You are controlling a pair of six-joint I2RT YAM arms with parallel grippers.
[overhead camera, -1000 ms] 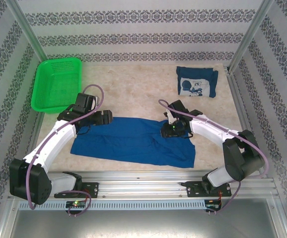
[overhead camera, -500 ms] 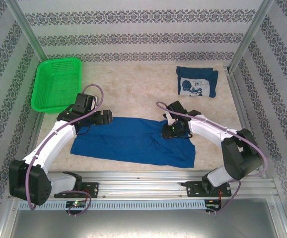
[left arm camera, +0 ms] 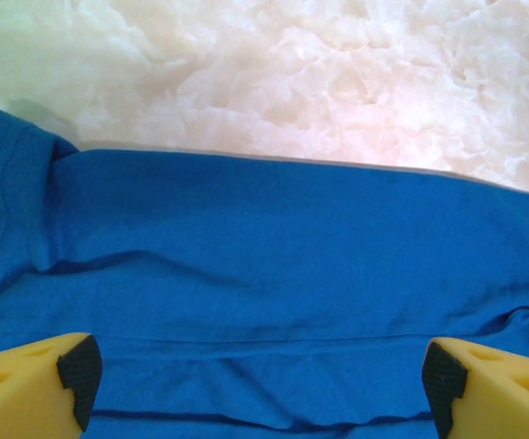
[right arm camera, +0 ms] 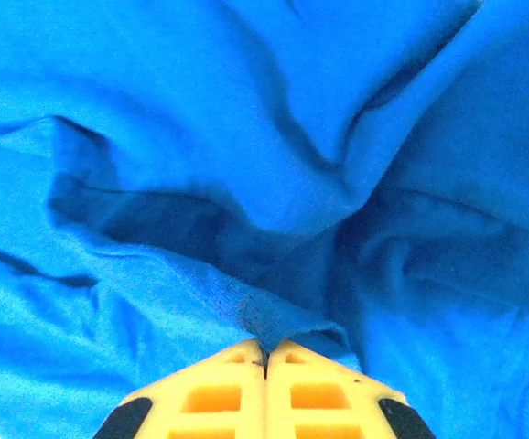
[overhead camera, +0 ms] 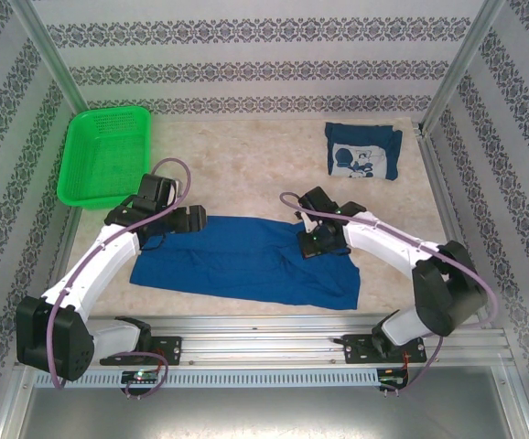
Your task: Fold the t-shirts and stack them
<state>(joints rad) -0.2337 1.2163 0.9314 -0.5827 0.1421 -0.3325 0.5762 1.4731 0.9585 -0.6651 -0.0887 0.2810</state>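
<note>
A royal-blue t-shirt (overhead camera: 246,261) lies spread, print side hidden, across the near middle of the table. My right gripper (overhead camera: 312,245) is shut on a ribbed fold of that t-shirt (right arm camera: 274,315) near its right end, the cloth bunched around the yellow fingers (right arm camera: 219,384). My left gripper (overhead camera: 194,219) hovers over the shirt's far left edge, open, its yellow fingertips (left arm camera: 54,384) wide apart above the flat cloth (left arm camera: 264,265). A second t-shirt (overhead camera: 363,151), folded with its white print up, lies at the back right.
A green mesh basket (overhead camera: 104,154) stands at the back left. Bare pale tabletop (overhead camera: 246,165) stretches between basket and folded shirt. Metal frame posts and patterned walls close in the sides.
My right gripper has closed its fingers on the shirt's fold and shifted slightly left. The left arm has barely moved.
</note>
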